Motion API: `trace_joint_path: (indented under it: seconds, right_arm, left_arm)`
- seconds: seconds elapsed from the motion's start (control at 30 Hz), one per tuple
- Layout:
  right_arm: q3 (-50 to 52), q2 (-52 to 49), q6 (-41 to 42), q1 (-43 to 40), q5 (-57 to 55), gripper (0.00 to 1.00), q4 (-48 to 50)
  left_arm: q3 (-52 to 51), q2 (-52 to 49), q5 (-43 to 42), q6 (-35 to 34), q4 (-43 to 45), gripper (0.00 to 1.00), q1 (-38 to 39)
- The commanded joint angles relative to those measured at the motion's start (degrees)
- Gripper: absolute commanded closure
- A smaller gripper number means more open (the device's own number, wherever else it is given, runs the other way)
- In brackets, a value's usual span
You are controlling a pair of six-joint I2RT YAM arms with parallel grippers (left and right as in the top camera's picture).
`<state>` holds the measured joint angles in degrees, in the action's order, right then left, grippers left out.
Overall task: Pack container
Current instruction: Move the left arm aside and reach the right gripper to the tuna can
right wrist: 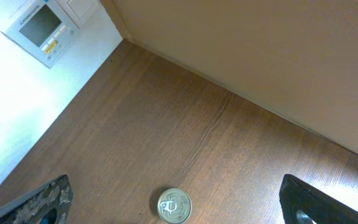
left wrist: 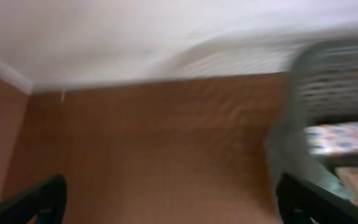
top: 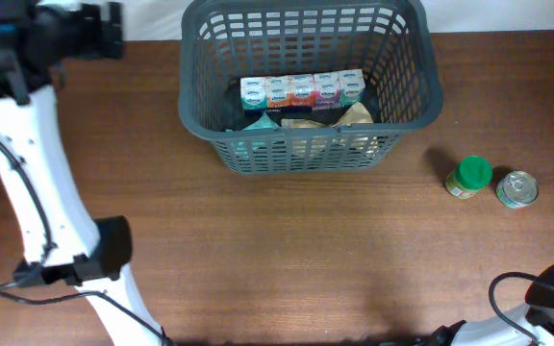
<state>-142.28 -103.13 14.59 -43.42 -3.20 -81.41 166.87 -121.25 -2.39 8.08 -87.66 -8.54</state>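
**A:** Basket (top: 306, 154): where is it from overhead?

**B:** At the far middle of the bench (top: 258, 250). A row of boxes (top: 302, 90) and a tan packet (top: 352, 115) lie inside. A jar (top: 469, 177) and a can (top: 517, 188) stand outside to its right, just beside each other. I'd judge it partly packed, with those two left to go in.

**A:** Left wrist?

**B:** Blurred. The left fingers (left wrist: 45, 198) are spread wide with nothing between them. The basket sits at the right edge.

**A:** Right wrist?

**B:** The right fingers (right wrist: 48, 198) gape wide too and hold nothing. The can shows on the bench between them. The bench is brown wood-grain. A pale wall (right wrist: 260, 43) runs behind it, and there's a white control panel (right wrist: 39, 28) at the corner.
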Motion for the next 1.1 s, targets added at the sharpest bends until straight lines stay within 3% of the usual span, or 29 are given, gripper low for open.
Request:
trace_joint_path:
  seconds: [0.0,0.43,0.57,0.7,0.87,1.07]
  right_arm:
    - [-0.07,0.44,0.07,-0.11,-0.48,0.01,0.13]
    - [0.87,-2.43,0.04,-0.09,4.92,0.01,-4.96]
    - [10.82,-7.45,0.13,-0.04,5.62,0.01,-7.34]
    - [32.41,-11.76,0.96,-0.04,8.74,0.0,3.87]
    - [44.26,-12.02,0.94,1.86,8.94,0.0,13.86]
    - [51.39,-12.02,-2.01,5.75,6.58,0.0,23.98]
  left_arm:
    - [-3.65,-0.35,0.72,-5.95,-0.35,0.01,-5.25]
    - [-7.41,-0.35,0.72,-5.95,-0.68,0.01,-7.13]
    - [-7.41,-0.35,0.72,-5.92,-0.68,0.01,-7.13]
    - [-7.41,-0.35,0.72,-5.92,-0.68,0.01,-7.13]
    - [-7.41,-0.35,0.72,-5.92,-0.68,0.01,-7.13]
    - [-7.41,-0.35,0.72,-5.95,-0.68,0.01,-7.13]
